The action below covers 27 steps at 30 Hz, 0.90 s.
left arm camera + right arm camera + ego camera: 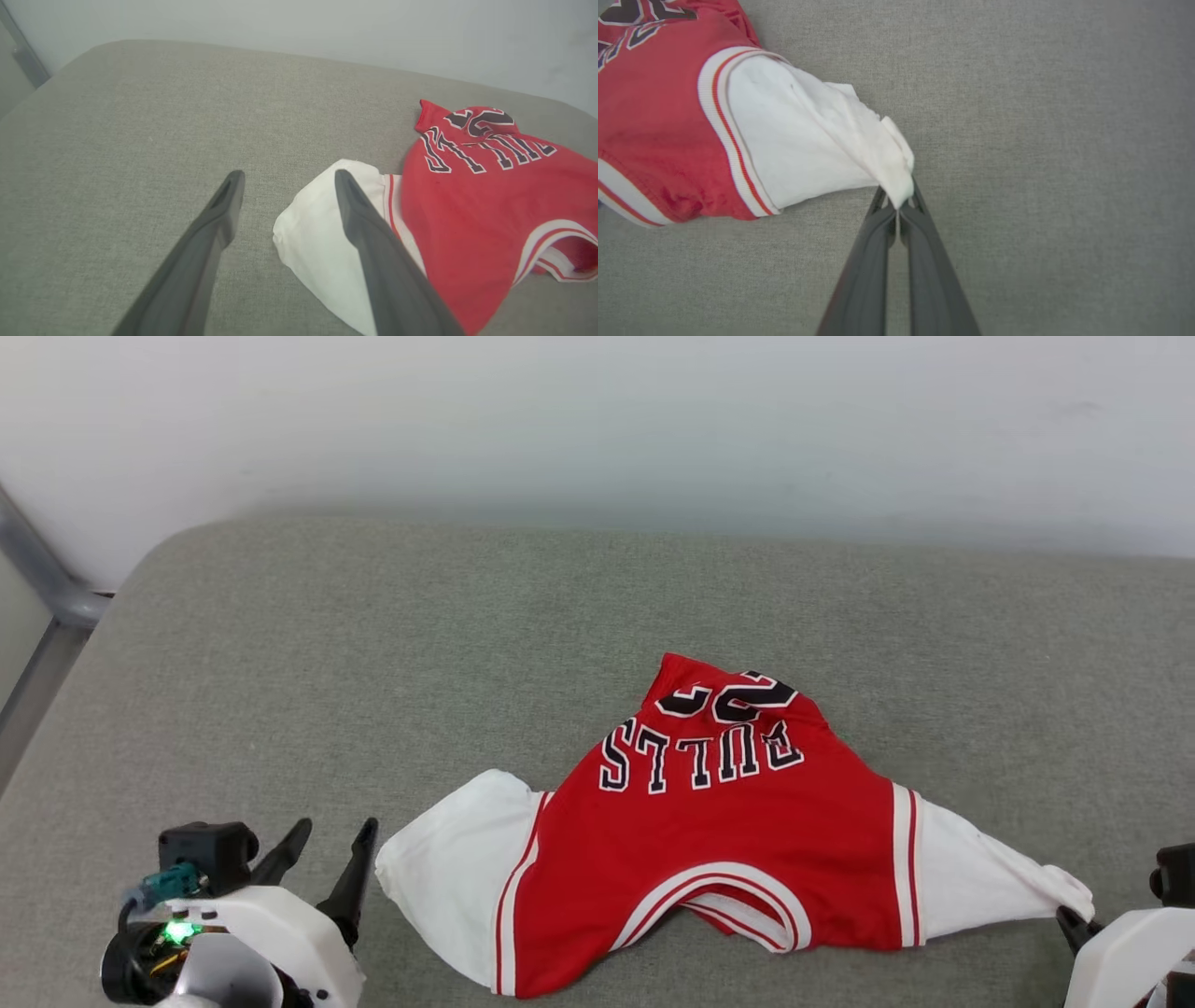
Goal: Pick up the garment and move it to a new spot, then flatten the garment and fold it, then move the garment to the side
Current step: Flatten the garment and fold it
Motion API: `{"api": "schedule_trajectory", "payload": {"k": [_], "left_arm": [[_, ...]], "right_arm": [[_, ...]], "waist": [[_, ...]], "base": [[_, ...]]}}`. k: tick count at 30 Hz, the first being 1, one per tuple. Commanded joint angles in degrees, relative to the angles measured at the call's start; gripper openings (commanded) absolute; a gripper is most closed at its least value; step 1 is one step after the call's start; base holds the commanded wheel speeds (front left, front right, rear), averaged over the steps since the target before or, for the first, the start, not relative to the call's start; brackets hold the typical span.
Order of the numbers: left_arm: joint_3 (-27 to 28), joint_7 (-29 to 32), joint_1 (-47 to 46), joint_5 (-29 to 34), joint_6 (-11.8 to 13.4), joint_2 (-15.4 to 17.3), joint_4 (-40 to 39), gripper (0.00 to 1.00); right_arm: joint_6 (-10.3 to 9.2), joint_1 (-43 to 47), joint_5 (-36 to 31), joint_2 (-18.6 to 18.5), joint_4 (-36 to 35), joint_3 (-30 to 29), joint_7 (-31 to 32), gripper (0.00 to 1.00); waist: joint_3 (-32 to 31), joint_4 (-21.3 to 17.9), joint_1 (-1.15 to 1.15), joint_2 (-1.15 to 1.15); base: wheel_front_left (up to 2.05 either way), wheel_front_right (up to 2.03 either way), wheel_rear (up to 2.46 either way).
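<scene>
Red knit with white short sleeves: the garment (728,859). Lies print side up on the grey-green woven cushion (373,663), towards the near right, collar trim facing the robot, far end humped and creased across the number. Not flat, not folded; judged early in the task, at the pick-up or spreading step.

Pinched at the tip of one white sleeve by the right gripper (899,207), clamped on a small wad of cloth, sleeve drawn out into a taut cone. Spread wide and holding nothing: the left gripper (287,175), just beside the other sleeve.

Thin, limp, soft-draping cloth; ribbed red-and-white striped trim at armholes and collar; black white-edged lettering. Matte dark tapered fingers. Left to do: flattening, folding, moving aside.
</scene>
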Motion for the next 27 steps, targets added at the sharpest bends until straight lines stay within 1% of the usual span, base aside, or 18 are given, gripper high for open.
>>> {"api": "schedule_trajectory", "payload": {"k": [1,5,8,11,15,19,24,26,27], "left_arm": [[0.2,3.4,-0.6,-1.7,-0.5,1.1,-0.2,1.00],[-0.6,14.4,-2.3,-6.2,-1.6,4.0,-0.3,1.00],[-1.3,21.4,-3.8,-9.5,-2.8,5.4,0.2,1.00],[-2.0,26.7,-5.1,-12.1,-3.3,6.0,1.2,1.00],[-2.5,29.4,-6.7,-13.4,-3.9,6.1,3.3,1.00],[-3.5,31.0,-7.6,-13.7,-3.8,5.5,6.7,1.00],[-6.4,34.9,-7.8,-13.5,-3.6,4.3,12.2,1.00],[-7.5,35.6,-8.1,-13.7,-4.3,3.2,13.9,0.27],[-7.5,35.6,-8.1,-13.7,-4.3,3.2,13.9,0.27]], "right_arm": [[-0.05,0.8,0.5,0.6,-0.8,0.0,0.3,0.00],[-0.05,1.1,0.4,1.6,-1.7,0.8,0.3,0.00],[-0.04,-0.2,0.4,2.1,-2.1,1.7,0.0,0.00],[-0.04,-1.4,0.5,2.5,-2.1,2.5,-0.4,0.00],[-0.04,-2.6,0.7,2.8,-1.6,3.2,-1.1,0.00],[-0.04,-3.4,0.9,3.0,-0.8,3.3,-1.6,0.00],[-0.04,-4.3,1.3,3.2,-0.2,3.3,-2.0,0.00],[-0.04,-4.5,1.4,3.2,-0.1,3.4,-2.1,0.00],[-0.04,-4.5,1.4,3.2,-0.1,3.4,-2.1,0.00]], "waist": [[-0.1,-1.0,0.00,0.00],[1.5,-2.6,0.00,0.00],[3.5,-3.8,0.00,0.00],[5.6,-4.9,0.00,0.00],[7.9,-6.1,0.00,0.00],[9.1,-6.7,0.00,0.00],[9.7,-6.9,0.00,0.00],[9.8,-6.8,0.00,0.00],[9.8,-6.8,0.00,0.00]], "base": [[0.00,0.00,0.00],[0.00,0.00,0.00],[0.00,0.00,0.00],[0.00,0.00,0.00],[0.00,0.00,0.00],[0.00,0.00,0.00],[0.00,0.00,0.00],[0.00,0.00,0.00],[0.00,0.00,0.00]]}}
